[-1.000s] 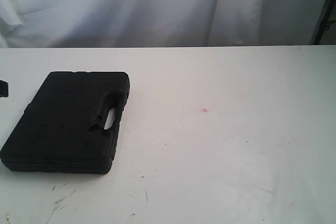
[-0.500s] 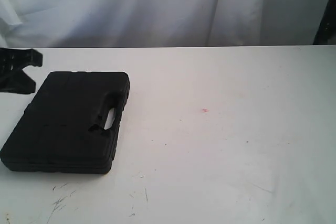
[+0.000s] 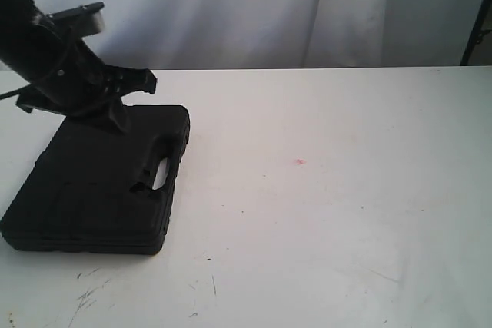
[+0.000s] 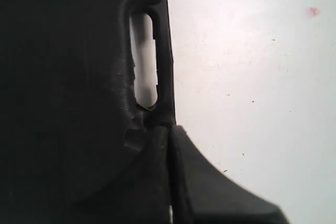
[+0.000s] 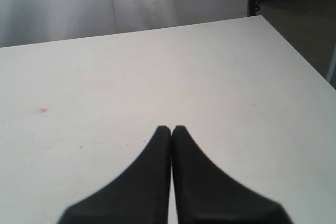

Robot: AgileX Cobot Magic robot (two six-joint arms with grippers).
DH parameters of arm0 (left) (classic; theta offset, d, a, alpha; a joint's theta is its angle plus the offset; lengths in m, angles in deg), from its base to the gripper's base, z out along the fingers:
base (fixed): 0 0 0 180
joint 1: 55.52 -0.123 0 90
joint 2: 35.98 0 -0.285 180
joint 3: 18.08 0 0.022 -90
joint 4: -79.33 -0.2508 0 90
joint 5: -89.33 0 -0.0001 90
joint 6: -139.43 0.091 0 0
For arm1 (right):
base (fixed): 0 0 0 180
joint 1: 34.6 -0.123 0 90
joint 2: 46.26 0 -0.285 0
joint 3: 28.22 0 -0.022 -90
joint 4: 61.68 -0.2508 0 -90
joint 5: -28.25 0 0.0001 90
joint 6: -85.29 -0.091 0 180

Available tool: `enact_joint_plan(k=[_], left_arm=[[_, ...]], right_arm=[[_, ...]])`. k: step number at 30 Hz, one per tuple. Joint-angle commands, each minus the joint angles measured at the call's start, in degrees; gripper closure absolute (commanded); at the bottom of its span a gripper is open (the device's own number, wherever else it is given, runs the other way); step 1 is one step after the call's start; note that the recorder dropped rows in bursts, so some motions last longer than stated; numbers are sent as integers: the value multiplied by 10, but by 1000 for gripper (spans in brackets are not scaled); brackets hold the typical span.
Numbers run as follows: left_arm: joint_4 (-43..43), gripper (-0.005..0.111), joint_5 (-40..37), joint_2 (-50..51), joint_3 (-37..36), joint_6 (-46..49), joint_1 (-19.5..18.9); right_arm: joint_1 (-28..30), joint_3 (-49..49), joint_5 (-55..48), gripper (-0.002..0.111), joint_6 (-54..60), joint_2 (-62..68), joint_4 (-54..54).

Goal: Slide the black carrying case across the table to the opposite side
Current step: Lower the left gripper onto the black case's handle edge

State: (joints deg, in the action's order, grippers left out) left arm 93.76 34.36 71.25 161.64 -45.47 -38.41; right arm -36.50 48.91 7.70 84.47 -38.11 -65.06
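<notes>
The case (image 3: 100, 182) lies flat and shut on the left part of the table (image 3: 346, 213), with bare table in front of it. Its handle slot (image 3: 160, 173) sits in the side facing the bare middle of the table, and that handle side runs from near to far, leaning a little. What it holds is hidden.

The left gripper (image 3: 121, 123) hangs over the case's far end with its fingers pressed together. In the left wrist view the tip (image 4: 169, 132) lies just short of the slot; contact cannot be told.

The right gripper (image 5: 171, 129) is likewise pressed together, over bare tabletop. A red speck (image 3: 300, 162) and scuff marks (image 3: 88, 293) mark the table.
</notes>
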Motion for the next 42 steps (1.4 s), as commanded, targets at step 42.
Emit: enact_joint_plan(k=[42], left_arm=[[-91,91,23,268,145,-107,72]], right_arm=[[2,1,7,108,0,-4,-4]])
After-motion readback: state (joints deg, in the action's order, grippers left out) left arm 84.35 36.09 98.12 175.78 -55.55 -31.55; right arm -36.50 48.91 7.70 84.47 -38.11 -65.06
